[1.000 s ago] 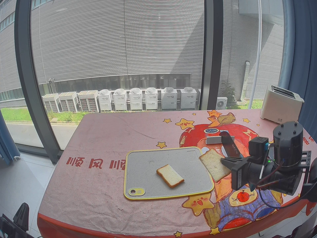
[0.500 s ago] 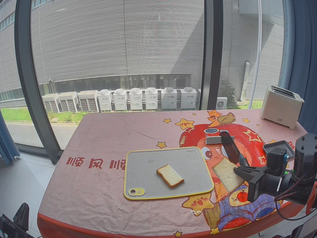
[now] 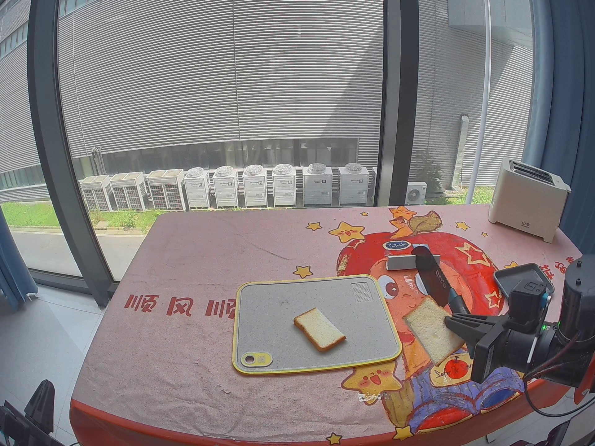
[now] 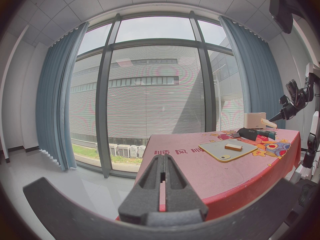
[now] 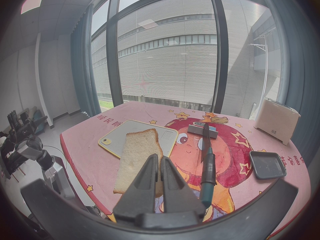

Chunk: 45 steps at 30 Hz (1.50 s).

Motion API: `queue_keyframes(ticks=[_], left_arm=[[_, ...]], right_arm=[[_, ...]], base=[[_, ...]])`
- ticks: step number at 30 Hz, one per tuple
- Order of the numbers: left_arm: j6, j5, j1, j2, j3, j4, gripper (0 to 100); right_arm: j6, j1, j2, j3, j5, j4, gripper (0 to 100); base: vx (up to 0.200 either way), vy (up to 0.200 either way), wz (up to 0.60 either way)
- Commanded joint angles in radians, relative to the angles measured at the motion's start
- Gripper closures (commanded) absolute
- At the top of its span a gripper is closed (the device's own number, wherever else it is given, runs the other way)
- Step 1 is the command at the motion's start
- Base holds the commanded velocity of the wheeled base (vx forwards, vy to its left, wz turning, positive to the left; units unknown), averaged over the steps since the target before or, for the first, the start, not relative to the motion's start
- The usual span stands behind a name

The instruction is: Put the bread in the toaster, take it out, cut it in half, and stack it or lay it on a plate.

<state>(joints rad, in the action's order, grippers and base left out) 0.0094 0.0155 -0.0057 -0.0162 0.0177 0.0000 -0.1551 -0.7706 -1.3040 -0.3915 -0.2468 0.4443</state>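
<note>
The bread slice (image 3: 432,329) hangs in the air above the right side of the surface (image 3: 186,354), pinched by one edge in the right gripper (image 3: 457,328). The gripper's fingers (image 5: 146,177) are closed narrowly on the crust end, and the rest of the slice juts out unsupported toward the cutting board (image 3: 273,317).

It looks pale, light and soft. It will likely sag or tear if squeezed hard or swung fast, and a thin edge hold may let it pivot. A gentle pinch set well in from the crust, with the slice turned upright, should suit the toaster (image 3: 528,199), which stands well apart at the far right corner.

A smaller bread piece (image 3: 319,329) lies flat on the cutting board. The knife (image 3: 434,277) rests just beyond the held slice, and a black tray (image 3: 520,278) sits near the right gripper. The left gripper (image 4: 163,160) is off the surface's near left, its fingers pressed together on nothing.
</note>
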Motion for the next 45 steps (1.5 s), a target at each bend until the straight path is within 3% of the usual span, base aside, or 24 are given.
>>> queue_keyframes(ticks=[1,31,45], left_arm=[[0.0,0.0,0.001,0.016,-0.018,0.0,100],[0.003,0.0,0.001,0.016,-0.018,0.0,100],[0.001,0.0,0.0,0.016,-0.018,0.0,100]], right_arm=[[0.0,-0.004,-0.001,0.002,0.0,-0.001,100],[0.0,-0.01,-0.003,0.008,0.0,-0.001,100],[0.0,-0.013,-0.003,0.01,0.0,-0.001,100]], base=[[0.0,0.0,0.0],[0.0,0.0,0.0],[0.0,-0.2,0.0]])
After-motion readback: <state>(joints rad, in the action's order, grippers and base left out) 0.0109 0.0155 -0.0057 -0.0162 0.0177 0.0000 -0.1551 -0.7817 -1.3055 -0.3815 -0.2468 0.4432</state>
